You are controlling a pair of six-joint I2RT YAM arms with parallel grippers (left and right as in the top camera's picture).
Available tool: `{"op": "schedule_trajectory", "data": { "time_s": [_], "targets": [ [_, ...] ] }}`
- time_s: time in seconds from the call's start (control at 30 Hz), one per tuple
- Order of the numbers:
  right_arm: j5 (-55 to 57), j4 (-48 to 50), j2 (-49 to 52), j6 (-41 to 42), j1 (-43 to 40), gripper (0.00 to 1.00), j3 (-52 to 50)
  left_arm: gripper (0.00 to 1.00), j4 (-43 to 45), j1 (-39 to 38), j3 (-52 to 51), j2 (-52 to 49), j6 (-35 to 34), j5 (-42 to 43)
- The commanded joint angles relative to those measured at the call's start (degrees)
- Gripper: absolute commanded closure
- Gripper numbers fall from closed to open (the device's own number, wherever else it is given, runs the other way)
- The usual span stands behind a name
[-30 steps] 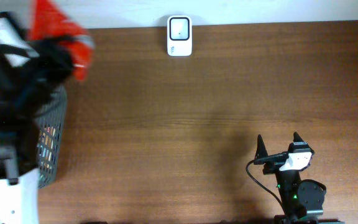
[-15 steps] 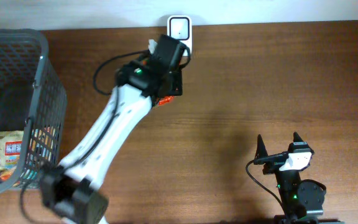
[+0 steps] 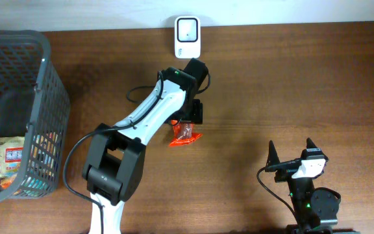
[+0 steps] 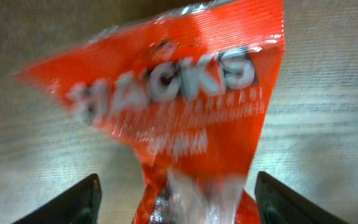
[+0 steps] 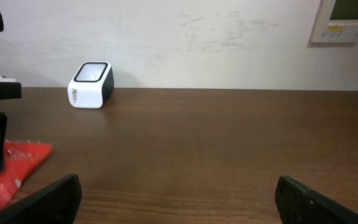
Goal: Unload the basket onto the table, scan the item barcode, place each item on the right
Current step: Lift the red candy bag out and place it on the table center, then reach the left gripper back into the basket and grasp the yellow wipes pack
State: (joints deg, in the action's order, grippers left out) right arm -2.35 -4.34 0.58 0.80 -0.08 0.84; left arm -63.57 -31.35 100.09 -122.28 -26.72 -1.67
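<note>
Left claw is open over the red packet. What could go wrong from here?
1. The left claw straddles the red packet, a finger on either side; lifting off may snag and drag it.
2. The packet lies well short of the scanner, and no barcode shows on its upper face; re-grasping it for a scan might be awkward.

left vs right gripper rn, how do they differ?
Place: the left gripper hangs over the middle of the table, near the scanner; the right gripper sits at the near right edge.
Load: the left gripper has the red snack packet between its spread jaws, not clamped; the right gripper has only bare table before it.
Pose: the left arm is stretched out, the right arm folded at its base.
Shared: both are open.
</note>
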Motion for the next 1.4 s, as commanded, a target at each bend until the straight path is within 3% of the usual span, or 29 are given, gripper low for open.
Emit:
{"op": "schedule_trajectory", "data": {
  "time_s": [0.0,0.33,0.43,0.53,0.63,0.7,0.93,1.07,1.37],
  "targets": [
    [0.7,-0.13,-0.37,-0.39,-0.33,0.02,-0.52,0.2,-4.83,1.27,5.97,0.92,2.23,0.31],
    [0.7,-0.13,-0.37,-0.39,-0.33,0.02,-0.52,0.28,-30.71,17.64,54.71,0.92,3.26,-3.06],
    [0.7,-0.13,-0.37,-0.39,-0.33,0.02,-0.52,0.25,-33.16,26.4,67.6,1.18,3.69,-2.99],
    [0.7,-0.13,-0.37,-0.39,-0.33,0.02,-0.52,0.22,-33.14,37.53,73.22,2.69,2.03,-2.34],
    [0.7,-0.13,-0.37,-0.39,-0.33,0.02,-0.52,0.23,-33.16,47.78,72.67,3.85,1.73,-0.7],
    [0.7,-0.13,-0.37,-0.39,-0.33,0.02,-0.52,0.28,-33.16,53.79,70.47,4.17,1.2,0.96],
    [0.68,-0.13,-0.37,-0.39,-0.33,0.02,-0.52,0.23,-33.16,68.19,49.16,8.79,0.61,0.44],
    [0.7,-0.13,-0.37,-0.39,-0.33,0.02,-0.52,0.21,-32.37,70.6,36.28,8.79,-2.47,0.44],
    [0.7,-0.13,-0.37,-0.39,-0.33,0.02,-0.52,0.21,-13.55,69.24,7.3,8.79,-5.73,-4.37]
  ]
}}
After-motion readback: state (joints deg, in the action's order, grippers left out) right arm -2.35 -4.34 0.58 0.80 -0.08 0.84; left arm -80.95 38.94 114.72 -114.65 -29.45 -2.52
